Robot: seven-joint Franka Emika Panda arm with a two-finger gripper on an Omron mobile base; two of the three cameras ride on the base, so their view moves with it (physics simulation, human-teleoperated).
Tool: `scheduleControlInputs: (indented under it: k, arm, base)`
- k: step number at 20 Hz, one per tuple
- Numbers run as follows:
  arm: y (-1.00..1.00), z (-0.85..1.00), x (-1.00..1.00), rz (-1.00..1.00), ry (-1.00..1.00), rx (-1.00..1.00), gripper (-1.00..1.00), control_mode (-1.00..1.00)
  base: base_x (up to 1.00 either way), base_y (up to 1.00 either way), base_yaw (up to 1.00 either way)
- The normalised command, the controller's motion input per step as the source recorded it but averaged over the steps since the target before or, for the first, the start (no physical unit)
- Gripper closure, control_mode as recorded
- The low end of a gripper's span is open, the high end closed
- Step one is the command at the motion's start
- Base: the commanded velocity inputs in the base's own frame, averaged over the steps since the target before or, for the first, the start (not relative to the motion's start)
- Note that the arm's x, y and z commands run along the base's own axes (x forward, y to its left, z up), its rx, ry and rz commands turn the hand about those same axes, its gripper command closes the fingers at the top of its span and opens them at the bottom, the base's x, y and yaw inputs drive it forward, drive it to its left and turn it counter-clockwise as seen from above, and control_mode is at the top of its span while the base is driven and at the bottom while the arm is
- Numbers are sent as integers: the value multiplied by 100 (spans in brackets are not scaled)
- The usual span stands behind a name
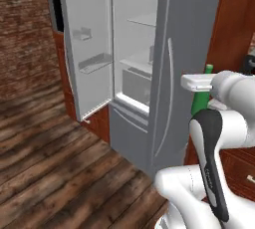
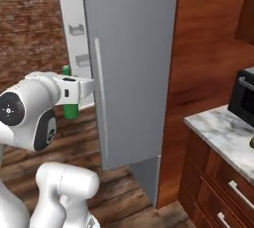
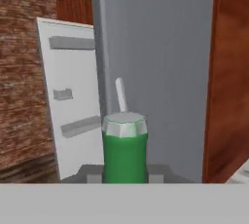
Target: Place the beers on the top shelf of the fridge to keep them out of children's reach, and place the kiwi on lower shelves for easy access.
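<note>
Glass is slipping easily, so you are trusting the end effector [image 3: 124, 177] pinching the bottle [image 3: 124, 152] high on its body.

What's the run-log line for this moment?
gripper: shut on beer bottle | bottle: upright, carried | fridge: left door open, right door open | placement: not yet done

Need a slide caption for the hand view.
Gripper shut on a green beer bottle, facing the fridge's open right door beside its open left door.
</note>
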Motion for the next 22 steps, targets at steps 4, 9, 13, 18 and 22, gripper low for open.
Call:
scheduleControlInputs:
  k: [4,9,13,18,22]
  arm:
    - [0,0,0,0,0,0,100,100]
    - [0,0,0,0,0,0,100,100]
    - [0,0,0,0,0,0,100,100]
    - [0,0,0,0,0,0,100,100]
    - [0,0,0,0,0,0,100,100]
  base:
    - [-21,67,61]
    - [0,90,49]
    - [13,67,28]
    - [21,32,-8]
    - [34,18,-34]
